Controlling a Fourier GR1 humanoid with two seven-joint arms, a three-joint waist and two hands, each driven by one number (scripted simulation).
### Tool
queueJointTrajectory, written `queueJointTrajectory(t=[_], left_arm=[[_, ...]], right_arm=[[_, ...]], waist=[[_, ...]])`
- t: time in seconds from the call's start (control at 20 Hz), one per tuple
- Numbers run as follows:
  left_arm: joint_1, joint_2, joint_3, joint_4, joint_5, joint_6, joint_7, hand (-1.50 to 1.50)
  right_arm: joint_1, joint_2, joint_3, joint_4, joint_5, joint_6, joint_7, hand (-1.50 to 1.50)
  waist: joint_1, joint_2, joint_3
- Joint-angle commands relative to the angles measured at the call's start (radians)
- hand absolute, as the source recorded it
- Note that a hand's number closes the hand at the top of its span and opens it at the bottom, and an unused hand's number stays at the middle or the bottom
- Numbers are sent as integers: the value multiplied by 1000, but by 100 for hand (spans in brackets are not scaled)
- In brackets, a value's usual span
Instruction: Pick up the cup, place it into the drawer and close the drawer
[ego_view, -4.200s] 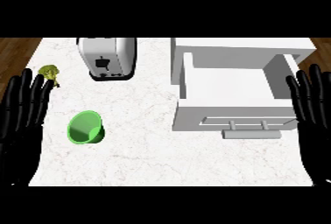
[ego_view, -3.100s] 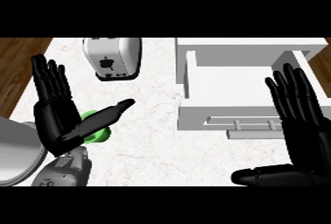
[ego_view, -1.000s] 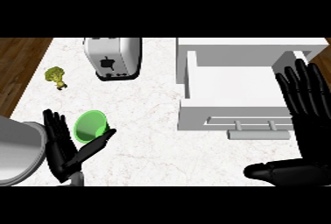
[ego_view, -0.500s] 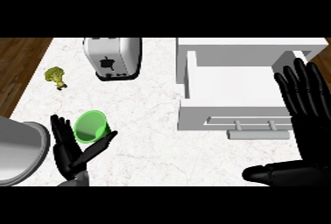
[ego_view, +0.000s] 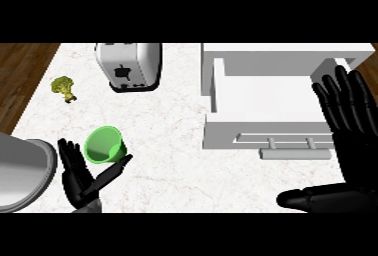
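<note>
White marble counter (ego_view: 177, 165) with an open drawer (ego_view: 266, 100) at the far right and a green cup (ego_view: 105, 145) at the near left.
The cup is seen tipped, its mouth turned toward the view, just beyond the left hand (ego_view: 81, 182), which is held wide with fingers straight and thumb spread; contact cannot be made out. The right hand (ego_view: 358, 155) is held open, fingers straight, at the drawer's right edge. A toaster (ego_view: 127, 66) and broccoli (ego_view: 64, 87) are set at the far left.
</note>
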Motion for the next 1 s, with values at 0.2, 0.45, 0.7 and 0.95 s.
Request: queueJointTrajectory(t=[0.2, 0.45, 0.7, 0.95], left_arm=[[-66, 35, 69, 186, 30, -110, -89, -150], [-104, 27, 87, 284, 39, -167, -163, -150], [-240, 37, 134, 409, 64, -161, -189, -150], [-158, -4, 83, 360, 107, -202, -249, -150]], right_arm=[[-7, -11, -26, -51, -42, -6, 73, -150], [3, -5, -23, 3, -19, 14, -8, -150], [24, -13, -33, -11, -43, 33, 2, -150], [-44, 9, -8, 25, -9, -12, 20, -150]], waist=[[-1, 0, 0], [-1, 0, 0], [-3, 1, 0], [0, 0, 0]])
